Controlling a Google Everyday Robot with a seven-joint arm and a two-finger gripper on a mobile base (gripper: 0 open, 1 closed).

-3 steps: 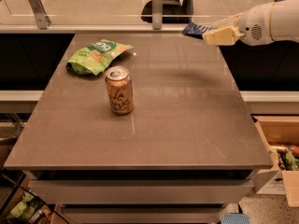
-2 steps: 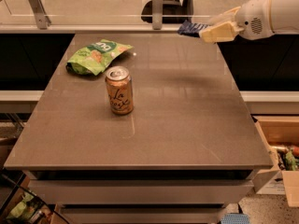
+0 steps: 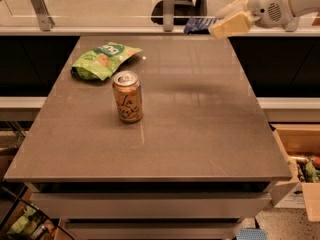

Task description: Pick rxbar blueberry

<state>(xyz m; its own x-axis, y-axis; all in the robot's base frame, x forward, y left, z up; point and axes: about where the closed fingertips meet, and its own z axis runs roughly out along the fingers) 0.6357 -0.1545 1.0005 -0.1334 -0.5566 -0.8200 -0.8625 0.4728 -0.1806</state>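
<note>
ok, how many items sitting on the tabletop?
2: green snack bag far left, peach can just in front of it. The rxbar blueberry is held aloft in the gripper above the far-right edge. Nothing looks hidden.

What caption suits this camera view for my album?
The gripper holds the rxbar blueberry over the far edge of the table, beyond the can and green bag.
</note>
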